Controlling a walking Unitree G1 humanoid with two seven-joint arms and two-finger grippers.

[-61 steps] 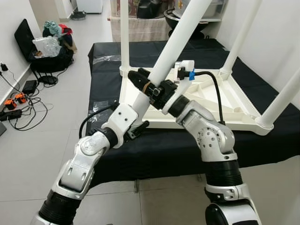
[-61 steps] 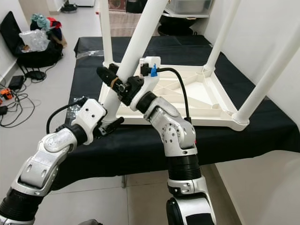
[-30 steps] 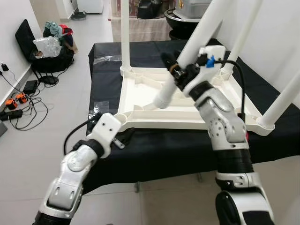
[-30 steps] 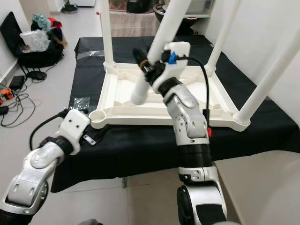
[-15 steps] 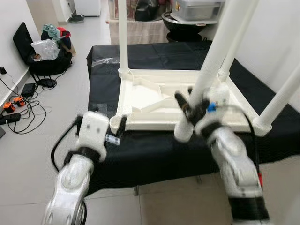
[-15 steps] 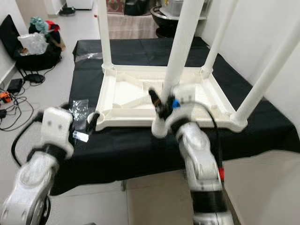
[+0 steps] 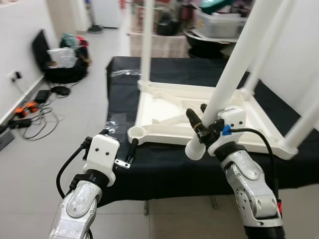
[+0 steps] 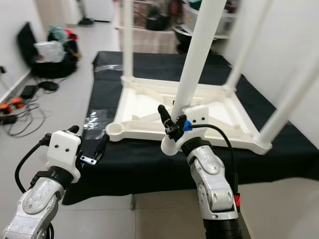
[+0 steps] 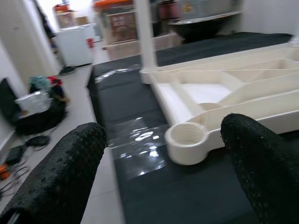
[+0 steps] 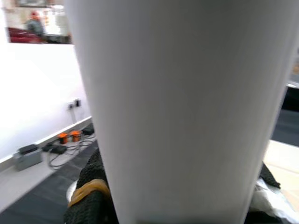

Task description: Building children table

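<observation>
A white children's table (image 7: 164, 104) lies upside down on a black-covered bench. Three of its legs stand up, among them the back-left leg (image 7: 147, 40). The round socket (image 7: 135, 133) at its front-left corner is empty. My right gripper (image 7: 202, 130) is shut on a loose white leg (image 7: 227, 74). It holds the leg tilted, with the lower end (image 7: 192, 149) hanging just before the table's front edge, to the right of the socket. My left gripper (image 7: 130, 152) is open, low and just left of the socket. In the left wrist view the socket (image 9: 187, 140) sits between the two fingers.
Clear tape lies on the black cloth (image 7: 164, 169) left of the table. On the floor at left are a black bag with clutter (image 7: 62, 64) and cables (image 7: 30, 112). Shelves and tubs (image 7: 219, 25) stand behind; a white wall is close on the right.
The left gripper let go of the leg and moved beside the socket. The right gripper carried the leg off the front-left corner, over the table, then down before its front edge. The camera shifted.
</observation>
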